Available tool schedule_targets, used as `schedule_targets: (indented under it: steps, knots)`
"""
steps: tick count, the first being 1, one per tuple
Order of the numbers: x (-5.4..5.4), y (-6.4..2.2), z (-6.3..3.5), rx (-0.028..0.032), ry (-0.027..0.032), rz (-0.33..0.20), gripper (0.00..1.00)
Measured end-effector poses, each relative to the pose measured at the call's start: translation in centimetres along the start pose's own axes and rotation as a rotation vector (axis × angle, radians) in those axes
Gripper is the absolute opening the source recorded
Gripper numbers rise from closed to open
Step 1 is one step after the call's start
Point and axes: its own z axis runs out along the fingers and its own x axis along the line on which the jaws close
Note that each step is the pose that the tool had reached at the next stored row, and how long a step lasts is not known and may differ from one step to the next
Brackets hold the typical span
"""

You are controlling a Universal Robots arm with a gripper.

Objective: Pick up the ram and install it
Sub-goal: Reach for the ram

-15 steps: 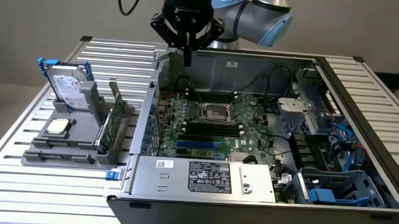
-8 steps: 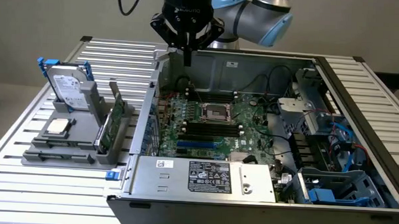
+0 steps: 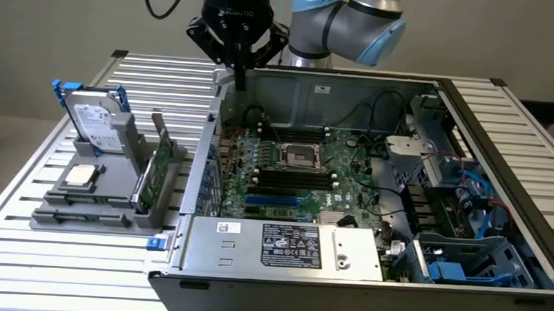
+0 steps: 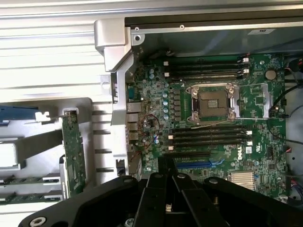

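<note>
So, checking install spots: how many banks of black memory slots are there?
2: one long black plastic bank beside the square metal processor socket, the other on its opposite side; none looks hidden.

**Exterior view.** Camera raised and off the arm, looking obliquely down from middle distance over the open grey sheet-metal computer case [image 3: 334, 95] [image 4: 199, 42]. The case fills the frame from centre to 4 o'clock, and the slatted silver metal table [image 3: 33, 271] [image 4: 47, 56] extends toward 8 o'clock.

**Wrist view.** Camera mounted behind the black two-finger gripper [image 3: 240, 78] [image 4: 168, 163], which stands at 11 o'clock in the exterior view. It faces almost straight down, close above the case.

**Shared field.** The green motherboard [image 3: 299, 180] [image 4: 156, 94], its square silver processor socket [image 3: 301, 155] [image 4: 212, 103] and the case's far wall.
</note>
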Motion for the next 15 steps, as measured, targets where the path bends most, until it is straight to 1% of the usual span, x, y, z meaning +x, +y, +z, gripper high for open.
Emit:
schedule_targets:
  steps: [7,9,15]
  knots:
    - [3.2,-0.23,0.09,-0.0020,0.0009,0.000,0.11]
    - [4.1,-0.31,0.17,-0.0025,0.0019,0.000,0.11]
    - [6.8,-0.54,0.72,-0.0028,0.0028,0.000,0.11]
